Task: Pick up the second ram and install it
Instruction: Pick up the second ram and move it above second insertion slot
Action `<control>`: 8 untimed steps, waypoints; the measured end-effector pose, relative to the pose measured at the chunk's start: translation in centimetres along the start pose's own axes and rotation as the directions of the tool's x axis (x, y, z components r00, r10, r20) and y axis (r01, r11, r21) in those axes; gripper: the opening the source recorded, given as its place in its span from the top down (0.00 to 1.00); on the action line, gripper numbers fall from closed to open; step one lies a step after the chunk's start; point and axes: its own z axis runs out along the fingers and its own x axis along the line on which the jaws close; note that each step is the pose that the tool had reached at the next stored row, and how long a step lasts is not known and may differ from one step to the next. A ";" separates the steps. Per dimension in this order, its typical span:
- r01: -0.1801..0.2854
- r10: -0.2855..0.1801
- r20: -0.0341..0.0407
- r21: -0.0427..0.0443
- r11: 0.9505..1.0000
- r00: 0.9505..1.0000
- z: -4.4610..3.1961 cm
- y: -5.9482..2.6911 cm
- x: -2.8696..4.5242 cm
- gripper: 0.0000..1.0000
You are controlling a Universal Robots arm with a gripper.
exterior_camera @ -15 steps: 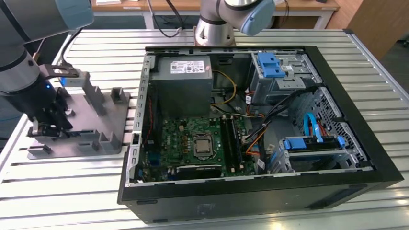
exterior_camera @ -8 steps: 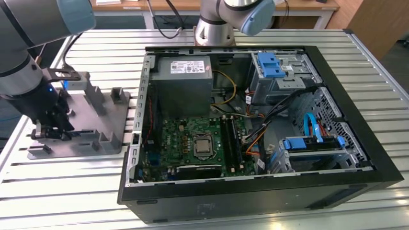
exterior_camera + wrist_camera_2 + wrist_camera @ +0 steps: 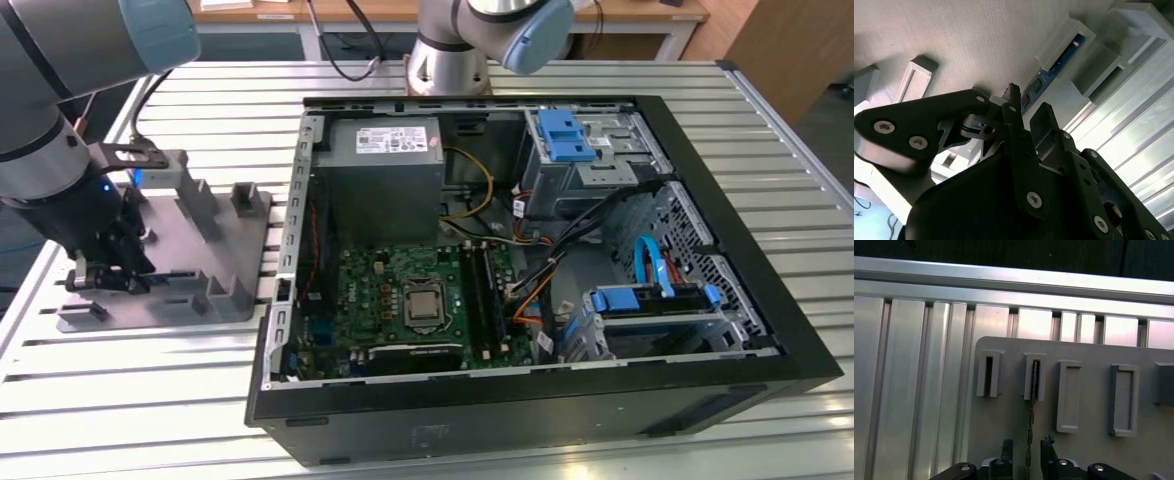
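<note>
A robot arm reaches down over a grey holder plate (image 3: 187, 250) that lies on a slatted metal table (image 3: 134, 400). The plate sits just beside an open computer case (image 3: 534, 400), on the exterior view's left. Inside the case a green motherboard (image 3: 387, 290) lies flat.

The second ram (image 3: 1030, 420) stands on its long edge on the plate. One end is tucked into a small slotted post, the second post from the plate's corner, in a row along the plate's edge nearest the table's rim. In the second wrist view the stick (image 3: 1059, 62) shows as a blue board with dark chips, running from the post at its other end towards the gripper.

The gripper (image 3: 1027, 450) hangs low over the plate's corner area, with its two black fingers (image 3: 1006, 450) on either side of the stick's middle. Its jaws are parted. In the first wrist view a narrow gap seems to show on each side of the board, so it appears to straddle the stick without clamping it.
</note>
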 end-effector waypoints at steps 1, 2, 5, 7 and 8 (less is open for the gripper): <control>0.000 0.000 0.000 0.000 1.000 1.000 0.00 0.00 0.00 0.64; 0.000 0.000 0.000 0.000 1.000 1.000 0.00 0.00 0.00 0.66; 0.000 0.000 0.000 0.000 1.000 1.000 0.01 0.00 0.00 0.78; 0.000 0.000 0.000 0.000 1.000 1.000 0.01 0.00 0.00 0.84; 0.000 0.000 0.000 0.000 1.000 1.000 0.01 0.00 0.00 0.86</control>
